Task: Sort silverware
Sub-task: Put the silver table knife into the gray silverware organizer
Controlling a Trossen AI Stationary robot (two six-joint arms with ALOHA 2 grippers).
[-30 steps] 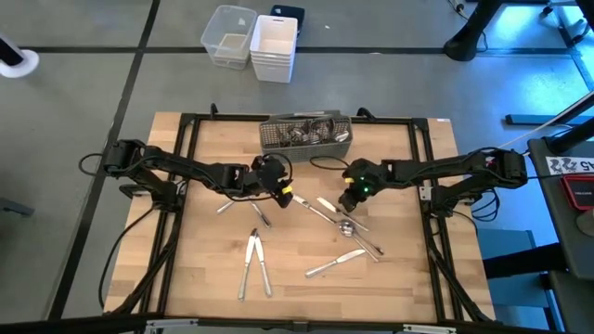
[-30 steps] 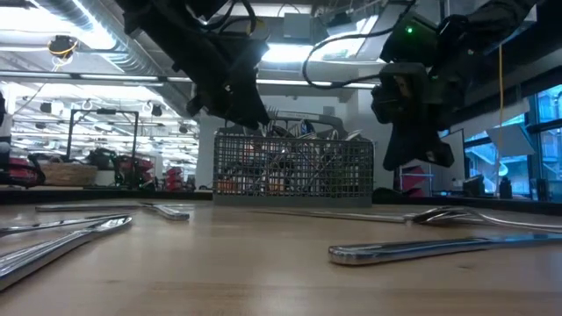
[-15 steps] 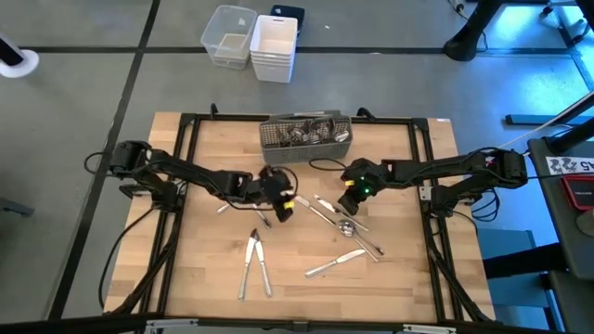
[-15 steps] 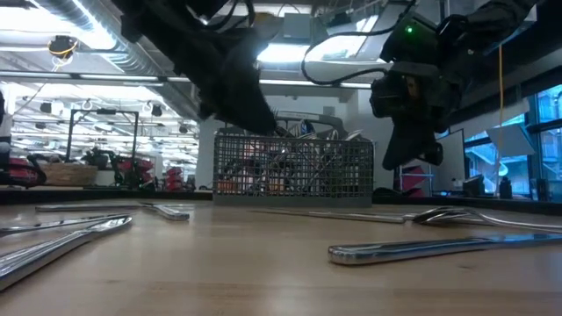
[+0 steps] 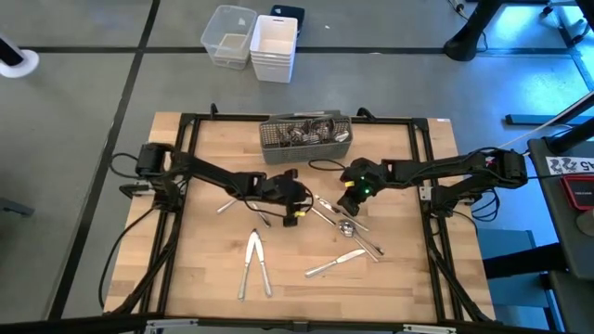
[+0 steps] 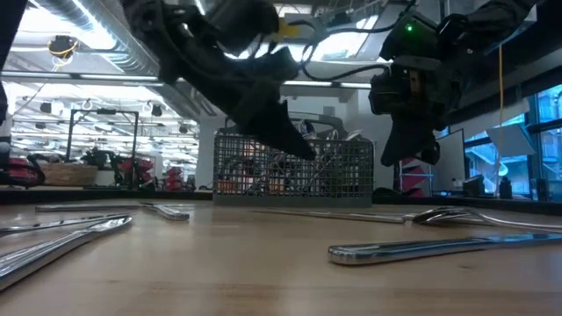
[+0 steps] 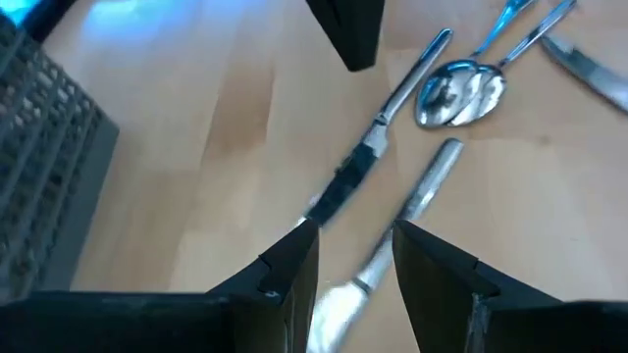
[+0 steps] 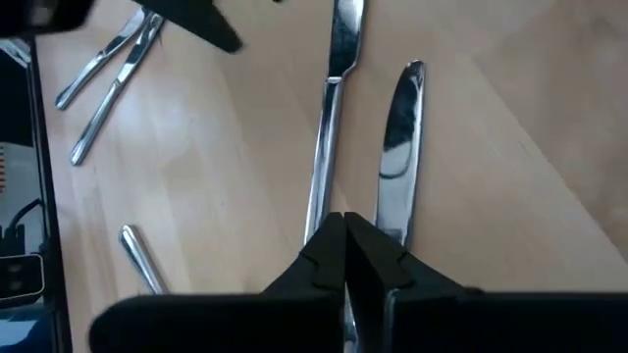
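Left wrist view: the left gripper has its fingers parted, empty, straddling a knife lying flat on the table, apparently lined up to pick it. Beyond the fingertips lie a second knife and spoons. Farther off, the right gripper is closed, empty, hanging over two knives. Farthest, the caddy holds sorted silverware.

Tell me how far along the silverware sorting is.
Partway. Some silverware already stands in the wire caddy. The left gripper, open, hovers over a knife mid-table, holding nothing; the right gripper is shut and empty. About ten loose pieces remain on the table.
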